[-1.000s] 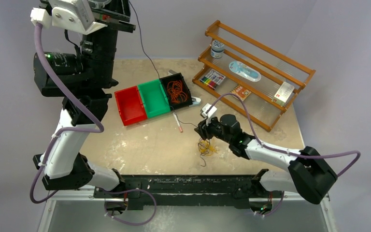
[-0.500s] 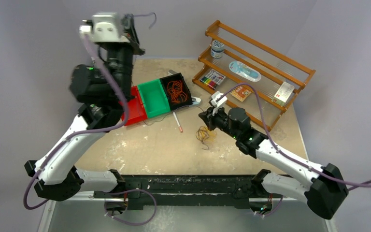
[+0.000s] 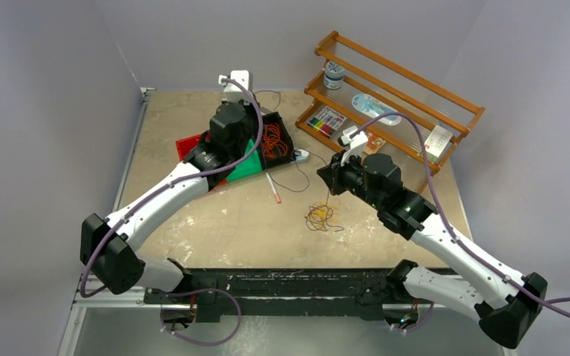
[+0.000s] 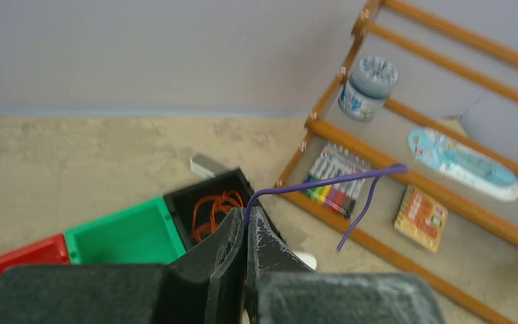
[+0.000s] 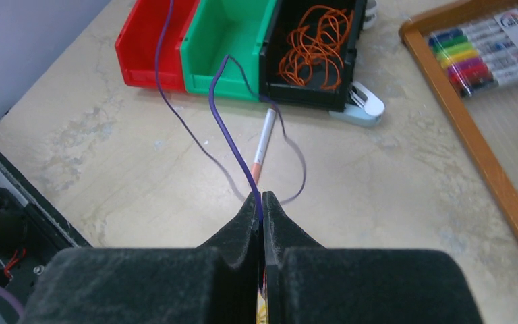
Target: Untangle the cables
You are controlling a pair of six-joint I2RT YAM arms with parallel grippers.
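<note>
on the mottled beige tabletop (image 3: 215, 222), the black plastic bin (image 5: 307, 98) holds a sorted orange wire coil (image 5: 317, 44). both grippers pinch fully closed on a thin purple wire (image 5: 226, 128): left gripper (image 4: 246, 217) near that bin, right gripper (image 5: 262, 202) by the yellow-orange wire tangle (image 3: 319, 217), likely to draw it free.

I see, upper centre: red, green, black plastic bins (image 5: 195, 74) | centre: white red-tipped pen (image 5: 263, 145) | upper right: brown wooden rack (image 3: 408, 73)

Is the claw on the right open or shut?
Shut. In its own camera view the right claw has both fingers pressed together, pinching a thin purple wire that comes out at their tips.
</note>
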